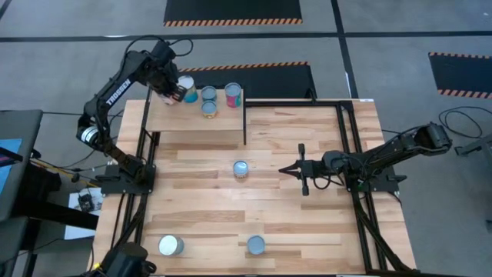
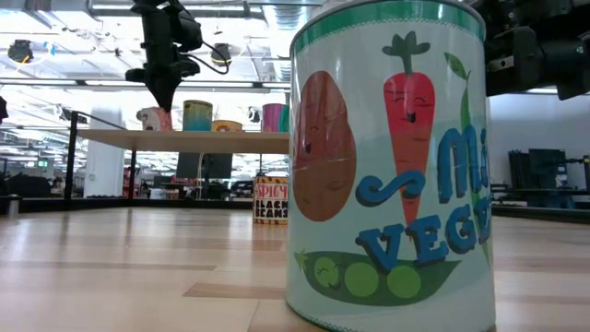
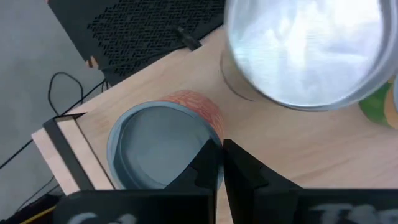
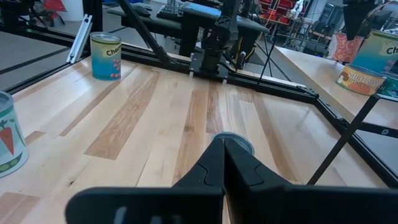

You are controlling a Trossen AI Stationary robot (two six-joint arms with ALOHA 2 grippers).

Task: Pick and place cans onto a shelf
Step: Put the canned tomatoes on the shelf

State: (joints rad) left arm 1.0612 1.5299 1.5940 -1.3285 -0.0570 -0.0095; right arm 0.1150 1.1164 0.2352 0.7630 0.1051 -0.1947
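Cans (image 1: 209,101) crowd the shelf (image 1: 192,119), so the left gripper (image 1: 175,94), fingers pressed together and empty above them, should rise straight up before swinging away.

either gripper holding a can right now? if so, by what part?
Nothing is held. Left gripper is shut and empty above a pink-labelled can on the shelf. Right gripper is shut and empty over the table.
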